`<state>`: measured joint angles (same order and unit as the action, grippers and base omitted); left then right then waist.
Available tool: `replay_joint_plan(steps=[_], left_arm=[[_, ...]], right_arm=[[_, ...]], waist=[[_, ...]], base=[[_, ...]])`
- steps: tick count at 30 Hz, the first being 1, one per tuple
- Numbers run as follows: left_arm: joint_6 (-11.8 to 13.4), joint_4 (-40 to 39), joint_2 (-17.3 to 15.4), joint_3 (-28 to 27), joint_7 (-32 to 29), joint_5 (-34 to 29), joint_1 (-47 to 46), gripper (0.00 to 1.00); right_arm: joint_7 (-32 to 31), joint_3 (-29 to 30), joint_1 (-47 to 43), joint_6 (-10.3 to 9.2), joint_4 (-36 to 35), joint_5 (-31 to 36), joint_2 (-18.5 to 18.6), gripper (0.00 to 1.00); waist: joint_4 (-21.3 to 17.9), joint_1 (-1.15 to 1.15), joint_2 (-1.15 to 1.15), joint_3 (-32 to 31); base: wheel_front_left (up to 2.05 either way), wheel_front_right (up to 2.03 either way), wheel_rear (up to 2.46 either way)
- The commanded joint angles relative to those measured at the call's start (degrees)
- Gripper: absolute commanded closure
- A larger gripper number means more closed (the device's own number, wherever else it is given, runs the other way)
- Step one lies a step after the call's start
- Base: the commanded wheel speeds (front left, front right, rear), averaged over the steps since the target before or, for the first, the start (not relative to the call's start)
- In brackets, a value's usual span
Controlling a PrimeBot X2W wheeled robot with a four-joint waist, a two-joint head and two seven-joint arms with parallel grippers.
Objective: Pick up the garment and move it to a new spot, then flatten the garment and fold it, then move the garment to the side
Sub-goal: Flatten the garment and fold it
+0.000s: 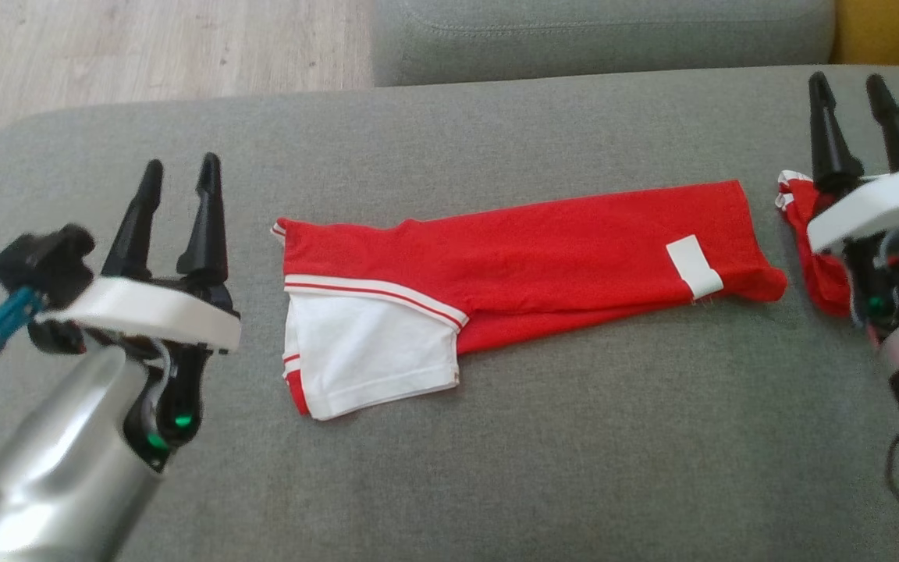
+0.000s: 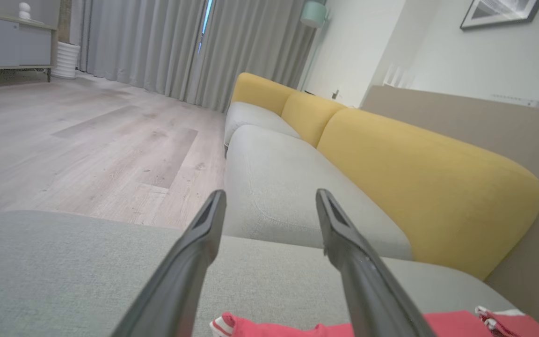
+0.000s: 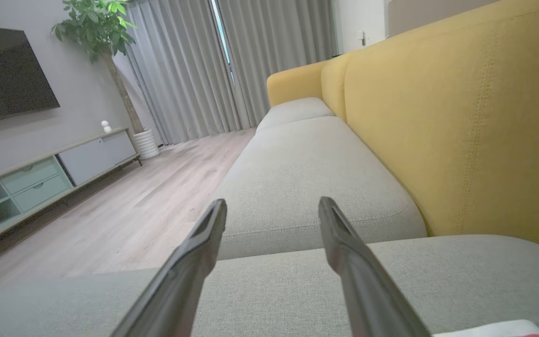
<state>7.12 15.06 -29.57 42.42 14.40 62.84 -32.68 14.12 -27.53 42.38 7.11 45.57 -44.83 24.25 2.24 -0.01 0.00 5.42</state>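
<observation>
My left gripper (image 1: 182, 161) hangs over the left part of the grey sofa cushion (image 1: 496, 133). Its two dark fingers stand apart with a clear gap between them, and they hold nothing. In my left wrist view the same fingers (image 2: 204, 234) point over the cushion edge toward the wooden floor (image 2: 87, 140), and the red cloth shows just under them at the bottom edge.

The garment (image 1: 535, 257) lies in the middle of the cushion, to the right of my left gripper and not touching it. It is red, folded into a long band, with a white sleeve part at its lower left and a small white label near its right end.

At the right, my right gripper (image 1: 847, 78) is also parted and empty. Beside its base lies a small red and white piece of cloth (image 1: 808, 242). I cannot tell if it belongs to the garment. In my right wrist view the yellow backrest (image 3: 461, 117) stands at the right.
</observation>
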Motion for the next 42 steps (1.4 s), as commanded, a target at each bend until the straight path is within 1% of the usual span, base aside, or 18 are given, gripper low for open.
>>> replay_joint_plan(steps=[1,3,5,6,9,10,13,16,18,20,23,26,30,31,34,38,42], left_arm=[[0.38,-1.82,-0.91,-5.04,0.55,-1.94,-1.31,0.0],[0.52,-2.9,1.8,-10.47,0.57,-6.29,2.21,0.0],[0.0,-4.02,4.48,-15.45,0.58,-11.4,5.88,0.0],[-1.42,-5.12,7.11,-19.98,0.58,-16.81,9.58,0.0],[-3.68,-6.11,11.83,-25.24,0.59,-24.11,15.13,0.0],[-4.46,-6.18,13.18,-26.45,0.59,-26.68,16.76,0.0],[-6.9,-5.86,17.78,-30.21,0.59,-32.15,21.09,0.0],[-9.39,-4.92,21.52,-33.8,0.59,-36.07,24.1,0.0],[-11.0,-4.56,23.22,-35.86,0.59,-38.01,25.16,0.0],[-12.25,-4.3,24.32,-37.24,0.59,-39.66,25.61,0.0],[-13.42,-4.15,25.35,-38.73,0.6,-41.35,25.18,0.0],[-14.05,-4.05,25.94,-39.44,0.6,-42.52,24.23,0.0],[-14.43,-4.06,26.37,-39.29,0.6,-43.28,22.76,0.0],[-14.43,-4.06,26.37,-39.29,0.6,-43.28,22.76,0.0],[-14.54,-4.27,26.53,-38.78,0.6,-43.62,21.65,0.0],[-14.58,-4.23,26.62,-37.58,0.6,-43.49,20.23,0.0],[-14.6,-4.17,26.65,-36.35,0.6,-43.18,19.41,0.0]], right_arm=[[0.68,1.03,-1.63,0.37,-1.54,1.21,-0.7,0.0],[0.82,6.31,-3.79,0.37,-5.03,5.19,-3.03,0.0],[0.84,11.98,-7.58,0.37,-9.65,10.16,-6.26,0.0],[0.85,17.23,-12.21,0.37,-13.93,14.42,-10.75,0.0],[0.86,21.88,-18.69,0.37,-19.25,21.06,-16.58,0.0],[0.86,22.94,-20.65,0.37,-20.55,22.74,-17.93,0.0],[0.86,24.76,-25.54,0.37,-23.23,25.4,-20.37,0.0],[0.87,25.02,-28.72,0.37,-24.61,26.94,-21.13,0.0],[0.87,25.01,-29.78,0.37,-25.12,27.26,-21.29,0.0],[0.87,24.59,-30.27,0.37,-25.32,26.7,-21.33,0.0],[0.87,24.72,-29.78,0.37,-25.34,26.6,-21.35,0.0],[0.87,25.43,-28.38,0.37,-24.93,27.79,-21.36,0.0],[0.87,28.41,-25.22,0.37,-22.19,30.39,-21.36,0.0],[0.87,28.41,-25.22,0.37,-22.19,30.39,-21.36,0.0],[0.72,31.92,-21.89,0.37,-17.65,32.76,-21.37,0.0],[-1.61,38.0,-16.85,0.37,-10.28,34.72,-21.37,0.0],[-4.39,44.3,-12.74,0.37,-2.75,39.16,-21.36,0.0]], waist=[[0.05,0.01,0.0,-0.14],[-0.12,0.01,0.0,-0.21],[-0.43,0.01,0.0,-0.39],[-0.78,0.01,0.0,-0.68],[-1.09,0.01,0.0,-1.01],[-1.12,0.01,0.0,-1.2],[-1.13,0.01,0.0,-1.76],[-1.14,0.01,0.0,-2.05],[-1.09,0.01,0.0,-2.11],[-0.92,0.01,0.0,-2.03],[-0.48,0.01,0.0,-1.49],[0.08,0.01,0.0,-0.6],[1.14,0.01,0.0,1.07],[1.14,0.01,0.0,1.07],[2.08,0.01,0.0,2.44],[3.42,0.01,0.0,4.33],[4.38,0.01,0.0,5.65]], base=[[0.0,0.0,0.0],[0.0,0.0,0.0],[0.0,0.0,0.0],[0.0,0.0,0.0],[0.0,0.0,0.0],[0.0,0.0,0.0],[0.0,0.0,0.0],[0.0,0.0,0.0],[0.0,0.0,0.0],[0.0,0.0,0.0],[0.0,0.0,0.0],[0.0,0.0,0.0],[0.0,0.0,0.0],[0.0,0.0,0.0],[0.0,0.0,0.0],[0.0,0.0,0.0],[0.0,0.0,0.0]])
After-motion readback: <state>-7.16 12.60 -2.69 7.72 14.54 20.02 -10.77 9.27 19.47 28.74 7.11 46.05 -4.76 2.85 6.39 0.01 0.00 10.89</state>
